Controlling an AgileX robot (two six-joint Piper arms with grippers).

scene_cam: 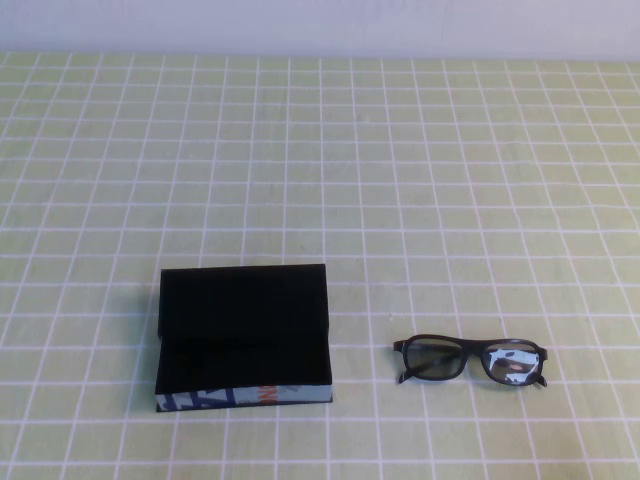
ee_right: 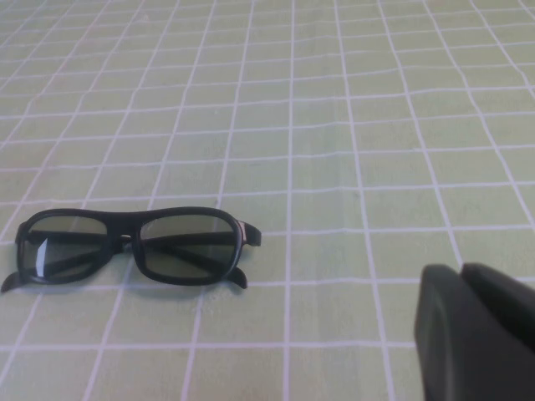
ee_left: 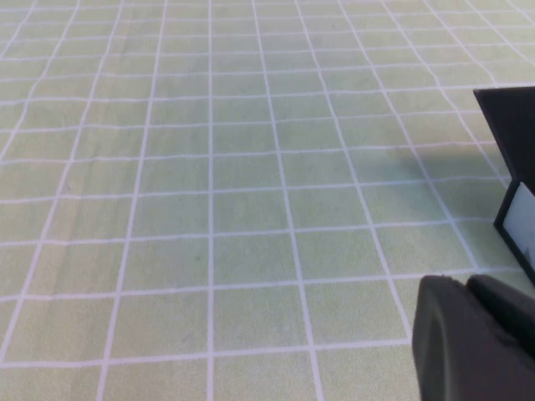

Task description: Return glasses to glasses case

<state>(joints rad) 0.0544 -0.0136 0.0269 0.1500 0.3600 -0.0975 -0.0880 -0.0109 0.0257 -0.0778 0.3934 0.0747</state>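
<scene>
The glasses case (scene_cam: 245, 335) lies open at the front left of the table, its lid raised at the back and its printed front edge towards me. The black glasses (scene_cam: 470, 360) lie folded shut on the cloth to its right, apart from it. Neither arm shows in the high view. My left gripper (ee_left: 466, 284) is shut and empty above the cloth, with a corner of the case (ee_left: 512, 142) just beyond it. My right gripper (ee_right: 461, 271) is shut and empty, and the glasses (ee_right: 129, 251) lie on the cloth some way ahead and to one side of it.
A green cloth with a white grid (scene_cam: 400, 180) covers the whole table. A pale wall (scene_cam: 320, 25) runs along the far edge.
</scene>
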